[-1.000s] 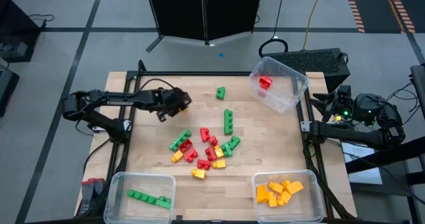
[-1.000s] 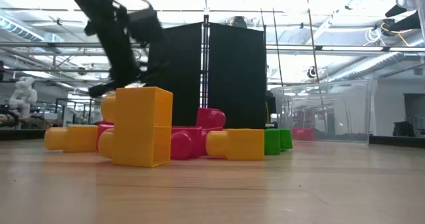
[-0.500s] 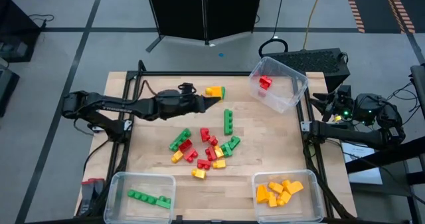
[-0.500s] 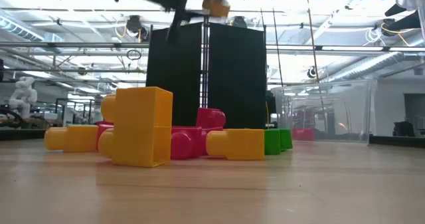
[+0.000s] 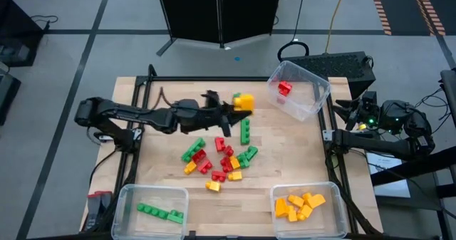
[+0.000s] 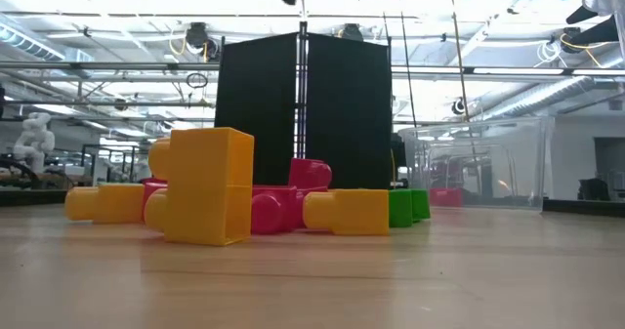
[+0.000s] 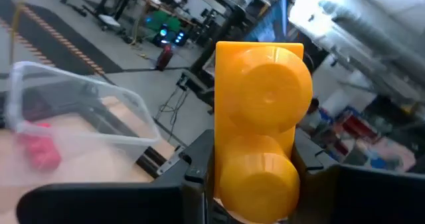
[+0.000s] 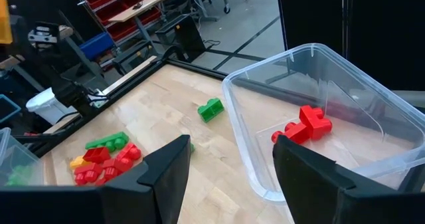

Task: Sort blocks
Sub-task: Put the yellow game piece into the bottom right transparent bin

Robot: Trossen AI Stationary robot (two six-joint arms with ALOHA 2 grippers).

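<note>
A yellow block (image 5: 244, 102) hangs high over the far middle of the table with my left gripper (image 5: 235, 106) shut on it; the left wrist view shows this block (image 7: 262, 131) large. Red, green and yellow blocks lie in a loose pile (image 5: 221, 158) on the table's middle, seen close in the low view (image 6: 210, 187). A long green block (image 5: 245, 129) lies just beyond the pile. My right gripper (image 8: 232, 184) stands open beside the table's right edge, touching nothing. My left gripper pinches the yellow block by its two opposite side faces (image 7: 219, 171) between the two fingers (image 7: 199, 177). The fingers lie level and point toward the table's right edge. The block is lifted clear of the table, its two round studs turned back toward the wrist.
A clear bin (image 5: 299, 90) holding red blocks stands tilted at the far right corner. A bin (image 5: 151, 210) of green blocks sits at the near left, a bin (image 5: 308, 208) of yellow blocks at the near right. Bare wood lies between the pile and the near bins.
My left gripper has risen from the table's far left and swung toward the right edge, tipping from pointing down to level and rolling. It stays shut on the yellow block, which has gone up with it, clear of the table.
</note>
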